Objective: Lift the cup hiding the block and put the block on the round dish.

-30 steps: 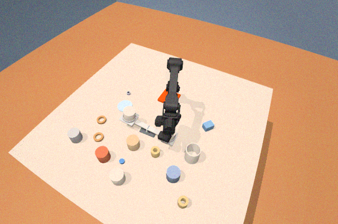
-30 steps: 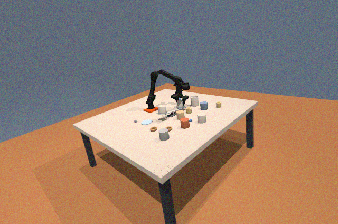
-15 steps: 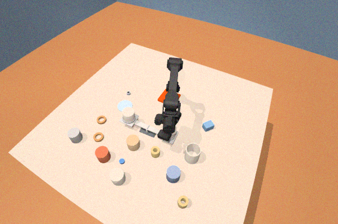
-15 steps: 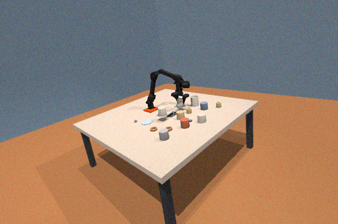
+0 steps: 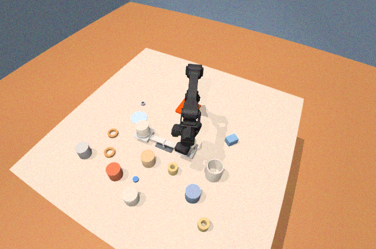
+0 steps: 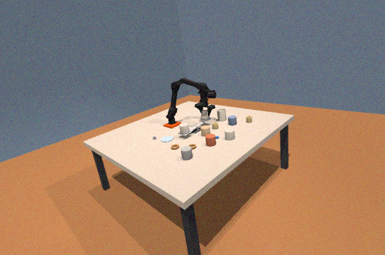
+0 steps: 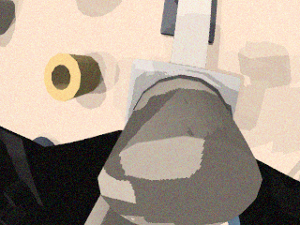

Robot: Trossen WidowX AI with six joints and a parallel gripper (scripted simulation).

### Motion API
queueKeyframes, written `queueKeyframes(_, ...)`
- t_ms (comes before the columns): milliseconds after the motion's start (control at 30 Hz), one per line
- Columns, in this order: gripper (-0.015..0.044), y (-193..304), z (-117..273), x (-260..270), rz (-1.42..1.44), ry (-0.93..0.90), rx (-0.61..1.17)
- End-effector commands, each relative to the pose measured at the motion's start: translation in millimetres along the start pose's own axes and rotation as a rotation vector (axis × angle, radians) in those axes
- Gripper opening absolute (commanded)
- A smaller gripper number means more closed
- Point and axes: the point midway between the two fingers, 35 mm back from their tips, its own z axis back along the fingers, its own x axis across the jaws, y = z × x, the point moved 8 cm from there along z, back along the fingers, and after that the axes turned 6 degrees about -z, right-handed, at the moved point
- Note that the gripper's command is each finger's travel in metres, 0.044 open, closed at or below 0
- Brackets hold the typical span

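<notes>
My gripper (image 6: 205, 115) (image 7: 179, 146) is shut on one off-white cup (image 6: 204, 113) (image 7: 161, 157), at the balance end farther from the dish. This cup is at its pan (image 7: 142, 70) (image 5: 193, 152); I cannot tell whether they touch. The arm hides the cup in the top view. The other off-white cup (image 5: 142, 128) (image 6: 184, 128) stands upright on the opposite pan, close to the dish. The light blue round dish (image 5: 138, 117) (image 6: 167, 139) has nothing visible on it. The hidden block is not in view.
A tall grey open cup (image 5: 213, 171) (image 6: 221, 115), a yellow ring-shaped piece (image 5: 173, 169) (image 7: 89, 75) and a tan cylinder (image 5: 148, 158) stand near the balance. A blue block (image 5: 231, 139) lies to the right. Red (image 5: 114, 171), blue (image 5: 192, 193) and grey (image 5: 83, 150) cylinders stand farther off.
</notes>
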Motion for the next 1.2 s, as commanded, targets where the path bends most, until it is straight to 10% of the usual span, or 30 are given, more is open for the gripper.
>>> queueKeyframes(0, 0.0000, 3, 9, 2, 0.004, -0.016, 0.013)
queueKeyframes(1167, 0.0000, 1, 55, 0, 0.004, -0.016, 0.013)
